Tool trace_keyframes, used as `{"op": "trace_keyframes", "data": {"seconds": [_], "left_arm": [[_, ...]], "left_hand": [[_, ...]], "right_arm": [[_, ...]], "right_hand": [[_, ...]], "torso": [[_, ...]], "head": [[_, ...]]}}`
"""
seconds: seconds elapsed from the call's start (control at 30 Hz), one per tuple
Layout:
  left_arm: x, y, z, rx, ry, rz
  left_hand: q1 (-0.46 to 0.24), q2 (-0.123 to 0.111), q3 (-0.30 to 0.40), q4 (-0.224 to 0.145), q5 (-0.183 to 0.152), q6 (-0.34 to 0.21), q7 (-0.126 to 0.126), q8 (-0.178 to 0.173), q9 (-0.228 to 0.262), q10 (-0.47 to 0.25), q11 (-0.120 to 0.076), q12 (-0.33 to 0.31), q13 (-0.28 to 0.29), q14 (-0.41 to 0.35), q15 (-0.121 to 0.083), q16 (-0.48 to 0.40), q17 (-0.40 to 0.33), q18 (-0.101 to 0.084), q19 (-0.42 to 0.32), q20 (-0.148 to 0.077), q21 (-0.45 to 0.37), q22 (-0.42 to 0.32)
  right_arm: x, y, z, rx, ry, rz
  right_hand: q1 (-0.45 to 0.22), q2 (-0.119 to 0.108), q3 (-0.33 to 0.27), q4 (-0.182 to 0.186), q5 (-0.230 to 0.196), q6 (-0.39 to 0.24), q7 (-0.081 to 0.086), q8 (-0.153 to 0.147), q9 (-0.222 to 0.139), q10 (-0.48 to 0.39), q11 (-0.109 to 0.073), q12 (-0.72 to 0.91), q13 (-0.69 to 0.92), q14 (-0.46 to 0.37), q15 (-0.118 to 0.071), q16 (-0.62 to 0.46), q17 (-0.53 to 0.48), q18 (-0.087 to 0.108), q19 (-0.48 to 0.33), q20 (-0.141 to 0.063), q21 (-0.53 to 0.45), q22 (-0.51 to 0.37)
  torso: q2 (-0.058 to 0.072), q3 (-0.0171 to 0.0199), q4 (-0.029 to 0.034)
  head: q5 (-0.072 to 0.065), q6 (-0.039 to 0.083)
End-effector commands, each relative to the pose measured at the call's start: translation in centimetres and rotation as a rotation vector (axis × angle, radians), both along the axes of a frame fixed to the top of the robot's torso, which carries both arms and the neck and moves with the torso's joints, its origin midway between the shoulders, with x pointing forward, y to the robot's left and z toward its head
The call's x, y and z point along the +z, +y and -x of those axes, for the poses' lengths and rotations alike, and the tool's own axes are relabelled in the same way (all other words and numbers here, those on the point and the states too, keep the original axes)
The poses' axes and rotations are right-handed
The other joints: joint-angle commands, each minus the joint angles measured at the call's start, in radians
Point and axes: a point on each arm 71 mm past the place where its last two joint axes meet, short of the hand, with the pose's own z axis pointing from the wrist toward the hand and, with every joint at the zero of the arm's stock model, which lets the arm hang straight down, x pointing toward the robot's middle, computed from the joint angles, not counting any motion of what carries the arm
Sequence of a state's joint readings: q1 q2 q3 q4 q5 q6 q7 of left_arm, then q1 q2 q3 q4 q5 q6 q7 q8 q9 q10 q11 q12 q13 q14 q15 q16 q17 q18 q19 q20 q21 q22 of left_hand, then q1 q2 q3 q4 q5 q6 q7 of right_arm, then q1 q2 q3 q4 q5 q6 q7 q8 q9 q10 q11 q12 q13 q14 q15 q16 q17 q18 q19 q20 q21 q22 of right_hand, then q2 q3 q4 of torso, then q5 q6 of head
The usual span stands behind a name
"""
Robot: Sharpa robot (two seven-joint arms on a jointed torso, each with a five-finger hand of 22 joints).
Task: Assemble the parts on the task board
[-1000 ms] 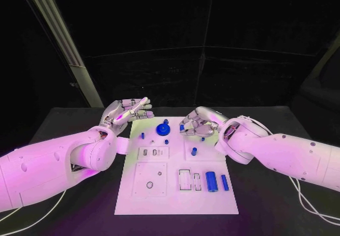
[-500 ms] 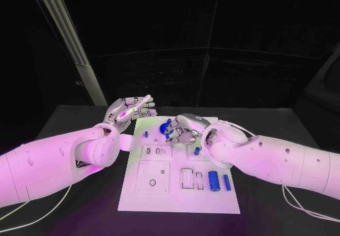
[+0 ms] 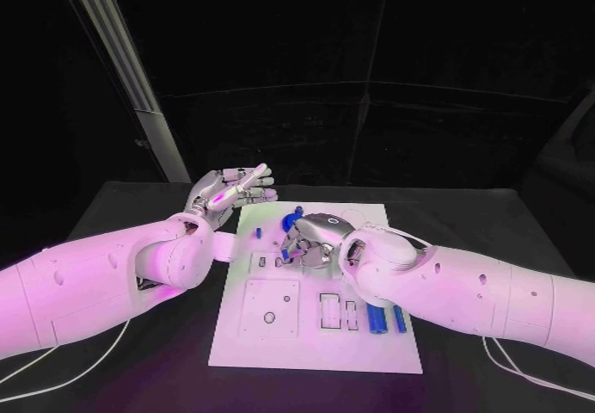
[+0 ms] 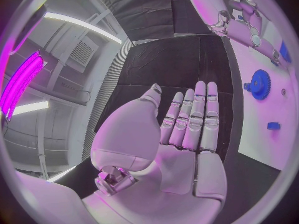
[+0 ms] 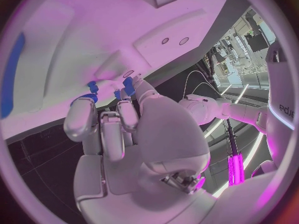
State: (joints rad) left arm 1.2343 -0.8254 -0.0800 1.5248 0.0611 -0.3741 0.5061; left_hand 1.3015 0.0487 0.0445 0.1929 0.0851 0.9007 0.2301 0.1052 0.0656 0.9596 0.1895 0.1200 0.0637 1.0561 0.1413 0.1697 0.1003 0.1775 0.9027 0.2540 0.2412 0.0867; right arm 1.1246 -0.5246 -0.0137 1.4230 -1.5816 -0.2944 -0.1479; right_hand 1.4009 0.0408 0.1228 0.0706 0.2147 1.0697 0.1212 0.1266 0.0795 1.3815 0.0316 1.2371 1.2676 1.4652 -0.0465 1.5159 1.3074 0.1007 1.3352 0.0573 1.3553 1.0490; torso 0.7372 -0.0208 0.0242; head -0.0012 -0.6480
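The white task board (image 3: 310, 344) lies in the middle of the black table. My right hand (image 3: 313, 241) hovers low over its far middle, fingers curled down, and pinches a small blue part (image 5: 128, 85) between its fingertips. Just beyond the hand stands the blue gear (image 3: 288, 224), which is also in the left wrist view (image 4: 257, 83). My left hand (image 3: 230, 191) is raised beside the board's far left corner, open, with its fingers (image 4: 196, 119) straight and nothing in it. Two blue cylinders (image 3: 376, 317) lie near the board's right edge.
A short blue peg (image 3: 258, 232) stands on the board's left side between the two hands. Rectangular cut-outs (image 3: 330, 311) and a square plate with a hole (image 3: 271, 317) take up the board's near half. Black table (image 3: 137, 215) surrounds the board.
My right hand has moved from the board's far right edge leftward and nearer, to over its far middle beside the gear. The left hand has stayed raised and open.
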Motion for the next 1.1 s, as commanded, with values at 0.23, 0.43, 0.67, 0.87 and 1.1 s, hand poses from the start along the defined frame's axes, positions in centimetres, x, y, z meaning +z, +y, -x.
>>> {"op": "trace_keyframes", "data": {"seconds": [0.23, 0.43, 0.67, 0.87, 1.1], "left_arm": [[0.2, -0.4, 0.0, -0.019, -0.002, 0.012], [0.1, -0.4, 0.0, -0.02, -0.001, 0.012], [0.1, -0.4, 0.0, -0.021, 0.001, 0.012], [0.1, -0.3, 0.0, -0.021, 0.001, 0.012], [0.1, -0.3, 0.0, -0.021, 0.002, 0.012]], "left_hand": [[0.004, 0.007, 0.0, -0.005, 0.0, 0.005, 0.01, -0.001, 0.0, 0.006, 0.0, 0.0, 0.0, 0.009, 0.001, -0.002, 0.002, 0.007, 0.006, -0.001, -0.004, -0.002], [0.004, 0.007, 0.0, -0.005, 0.0, 0.005, 0.01, -0.001, 0.0, 0.006, 0.0, 0.0, 0.0, 0.009, 0.001, -0.002, 0.002, 0.007, 0.006, -0.001, -0.004, -0.002], [0.004, 0.007, 0.0, -0.005, 0.0, 0.005, 0.01, -0.001, 0.0, 0.006, 0.0, 0.0, 0.0, 0.009, 0.001, -0.002, 0.002, 0.007, 0.006, -0.001, -0.004, -0.002], [0.004, 0.007, 0.0, -0.005, 0.0, 0.005, 0.01, -0.001, 0.0, 0.006, 0.0, 0.0, 0.0, 0.009, 0.001, -0.002, 0.002, 0.007, 0.006, -0.001, -0.004, -0.002], [0.002, 0.009, 0.0, -0.004, 0.0, 0.005, 0.009, -0.002, 0.0, 0.007, -0.001, -0.001, 0.0, 0.009, 0.0, -0.003, 0.002, 0.007, 0.007, -0.001, -0.005, -0.003]], "right_arm": [[-0.5, 0.2, -0.3, 0.0, -0.014, 0.062], [-0.8, 0.2, -0.4, 0.0, -0.013, 0.079], [-1.0, 0.3, -0.4, 0.004, -0.001, 0.101], [-1.2, 0.3, -0.4, 0.005, 0.007, 0.124], [-1.4, 0.4, -0.2, 0.013, 0.019, 0.151]], "right_hand": [[-0.012, -0.001, 0.011, 0.005, 0.005, 0.039, -0.019, 0.006, 0.003, 0.015, -0.013, -0.005, 0.0, 0.082, -0.004, -0.005, 0.155, -0.002, -0.005, 0.001, -0.005, -0.001], [-0.015, -0.004, 0.012, 0.005, 0.006, 0.039, -0.019, 0.005, 0.003, 0.014, -0.013, -0.006, -0.001, 0.082, -0.004, -0.006, 0.154, -0.002, -0.005, 0.001, -0.006, -0.002], [-0.02, -0.009, 0.014, 0.005, 0.005, 0.038, -0.019, 0.003, 0.002, 0.013, -0.013, -0.009, -0.003, 0.082, -0.004, -0.007, 0.152, -0.001, -0.006, 0.001, -0.007, -0.004], [-0.023, -0.012, 0.016, 0.005, 0.004, 0.037, -0.018, 0.002, 0.002, 0.012, -0.013, -0.01, -0.003, 0.082, -0.004, -0.007, 0.152, -0.001, -0.007, 0.001, -0.008, -0.006], [-0.041, -0.029, 0.016, 0.007, -0.002, 0.032, -0.014, -0.004, 0.0, 0.007, -0.01, -0.017, -0.008, 0.081, -0.002, -0.01, 0.148, 0.0, -0.011, 0.002, -0.012, -0.013]], "torso": [[0.0, 0.0008, -0.0008], [0.0, 0.0013, -0.0023], [0.0, 0.0013, -0.0022], [0.0, 0.0019, -0.0023], [0.001, 0.0021, -0.003]], "head": [[-0.002, -0.006], [0.002, -0.008], [0.003, -0.01], [0.003, -0.012], [0.004, -0.015]]}}
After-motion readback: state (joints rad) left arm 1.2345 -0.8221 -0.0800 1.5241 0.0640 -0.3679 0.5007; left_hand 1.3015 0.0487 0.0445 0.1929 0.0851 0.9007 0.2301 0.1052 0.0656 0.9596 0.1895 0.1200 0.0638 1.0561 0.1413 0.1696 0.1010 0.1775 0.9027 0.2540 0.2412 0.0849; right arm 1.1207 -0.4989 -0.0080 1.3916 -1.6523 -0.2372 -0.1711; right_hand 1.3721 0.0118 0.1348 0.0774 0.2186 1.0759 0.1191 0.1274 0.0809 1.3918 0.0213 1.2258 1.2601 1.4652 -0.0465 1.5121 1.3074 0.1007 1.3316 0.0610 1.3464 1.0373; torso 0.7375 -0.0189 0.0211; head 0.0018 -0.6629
